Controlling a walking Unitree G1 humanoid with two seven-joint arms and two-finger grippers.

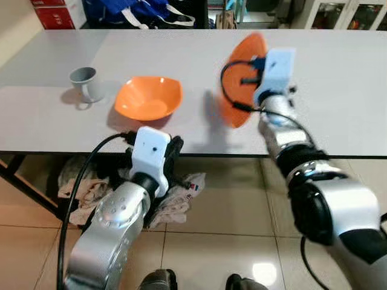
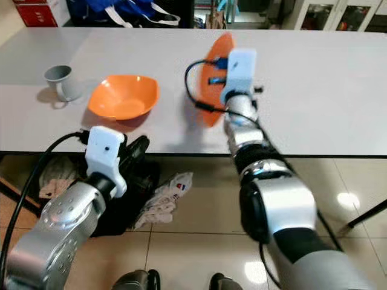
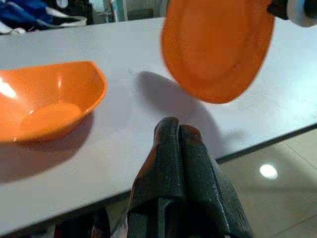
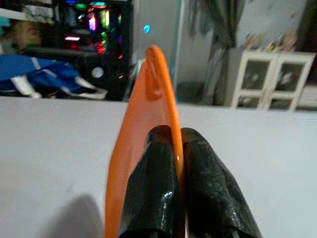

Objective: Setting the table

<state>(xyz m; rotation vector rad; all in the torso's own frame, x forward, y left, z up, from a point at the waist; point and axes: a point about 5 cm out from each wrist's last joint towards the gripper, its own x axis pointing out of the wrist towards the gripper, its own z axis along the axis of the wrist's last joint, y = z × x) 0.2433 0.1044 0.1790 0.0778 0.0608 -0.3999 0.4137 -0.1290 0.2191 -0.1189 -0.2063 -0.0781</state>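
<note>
While the right hand (image 4: pixel 177 148) pinches the orange plate (image 1: pixel 242 84) at its rim, edge-up above the desk (image 1: pixel 338 90), it looks light, stiff and slippery; left hand (image 3: pixel 178 144) pressed together.

No text legible from my seat, not even on the red box (image 1: pixel 54 13) behind the table (image 1: pixel 338 90).
</note>
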